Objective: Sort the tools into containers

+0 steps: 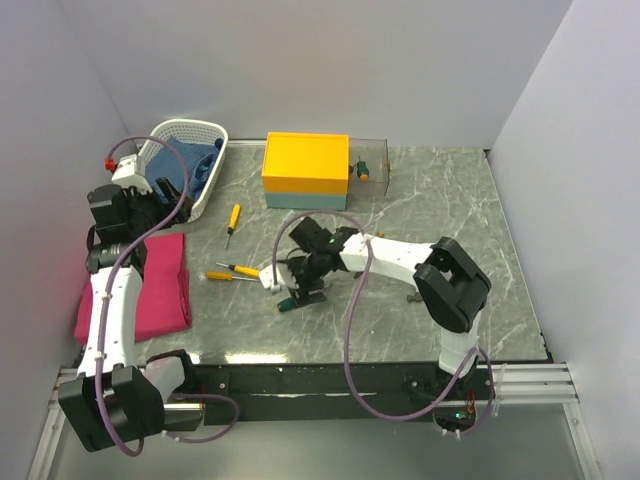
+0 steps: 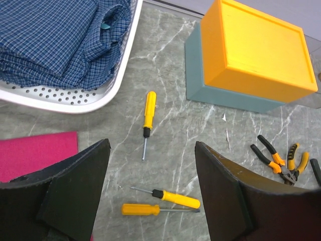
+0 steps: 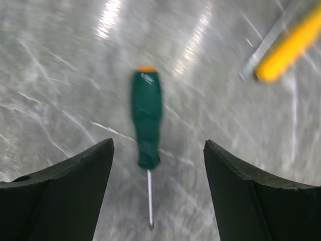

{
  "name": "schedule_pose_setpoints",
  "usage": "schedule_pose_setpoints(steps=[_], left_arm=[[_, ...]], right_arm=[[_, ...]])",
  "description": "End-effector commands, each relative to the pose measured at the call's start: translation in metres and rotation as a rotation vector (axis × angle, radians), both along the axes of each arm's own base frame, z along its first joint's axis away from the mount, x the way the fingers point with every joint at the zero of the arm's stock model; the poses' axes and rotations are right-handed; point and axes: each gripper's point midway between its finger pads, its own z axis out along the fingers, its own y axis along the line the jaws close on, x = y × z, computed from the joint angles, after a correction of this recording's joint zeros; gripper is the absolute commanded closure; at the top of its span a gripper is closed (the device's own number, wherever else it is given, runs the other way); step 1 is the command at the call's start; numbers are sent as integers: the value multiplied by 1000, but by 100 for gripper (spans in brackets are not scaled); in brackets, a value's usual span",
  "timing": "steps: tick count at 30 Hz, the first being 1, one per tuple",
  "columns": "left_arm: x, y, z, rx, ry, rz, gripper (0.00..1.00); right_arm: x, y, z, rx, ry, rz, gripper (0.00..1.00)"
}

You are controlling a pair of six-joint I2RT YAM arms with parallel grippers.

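Before the box (image 1: 305, 170), the green screwdriver (image 1: 285, 304) is largely hidden beneath the right gripper (image 1: 303, 287). Left of the box, the basket (image 2: 65, 98) is cut off by the view's edge. A yellow handle (image 3: 288, 42) is seen blurred and cropped at a corner.

Nothing readable in any of the views, honestly. The closest thing is a small pale mark near the orange-tipped end of the green screwdriver (image 3: 146, 120) in the right wrist view, but it's too blurred to tell if it's print or just glare. The yellow-orange box (image 2: 256, 55) shows plain faces in the left wrist view.
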Motion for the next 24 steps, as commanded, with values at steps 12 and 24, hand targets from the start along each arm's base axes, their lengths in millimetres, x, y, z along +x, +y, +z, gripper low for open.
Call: schedule_pose_setpoints(steps=[12,24], left_arm=[[7,7,13,-68,-43,24,27],[19,-19,13,-86,-45,-54,29]], right_arm=[[-18,10,-32,-69,-37,129,46],[19,42,85,184,83,-180,100]])
